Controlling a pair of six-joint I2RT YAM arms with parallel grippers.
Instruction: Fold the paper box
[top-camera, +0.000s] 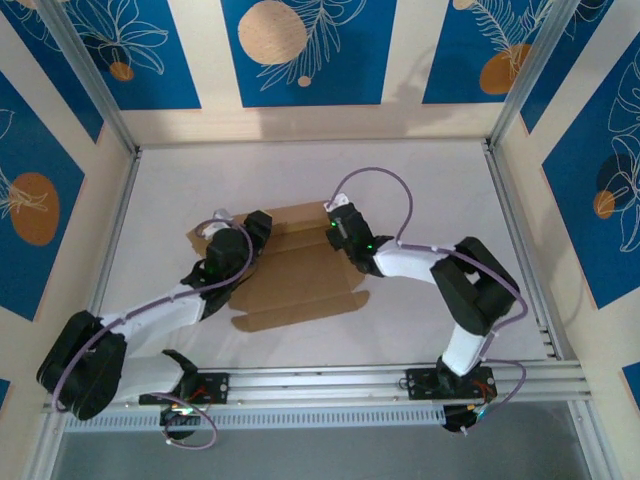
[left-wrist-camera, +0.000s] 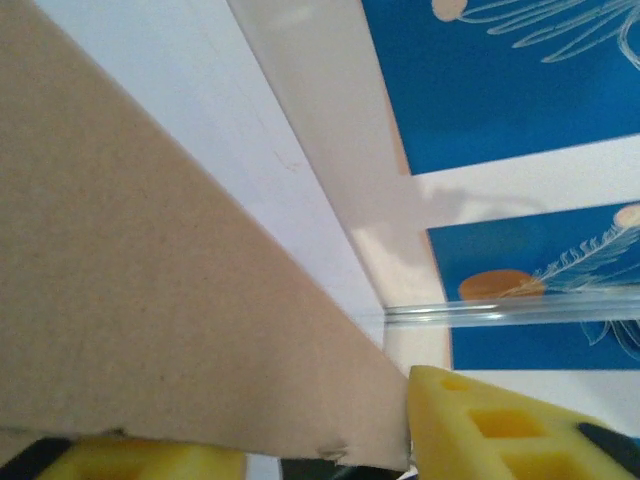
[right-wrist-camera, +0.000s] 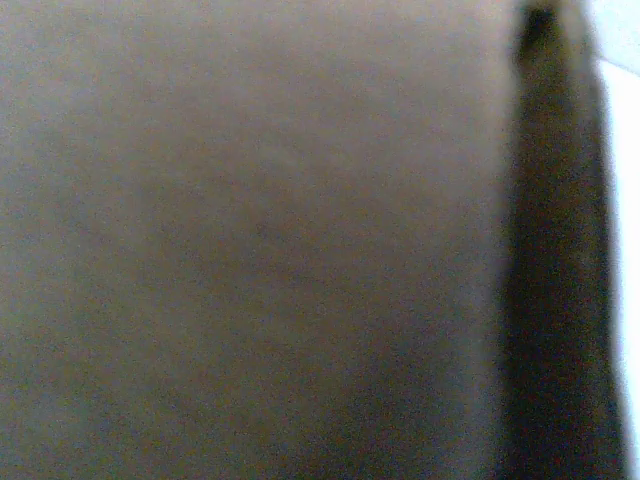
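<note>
The plain brown die-cut cardboard paper box (top-camera: 300, 285), lying mid-table, could spring flat or skew at its far flap, since the left gripper (top-camera: 258, 228) holds its fingers apart around it and the right gripper (top-camera: 338, 222) has its fingers together, grip unconfirmed; the white table (top-camera: 430, 190) leaves room beyond, less toward the near aluminium rail (top-camera: 330, 378).

black-and-white arms (top-camera: 172, 304), lilac cables (top-camera: 375, 169), yellow gripper fingers (left-wrist-camera: 500, 430)
</note>
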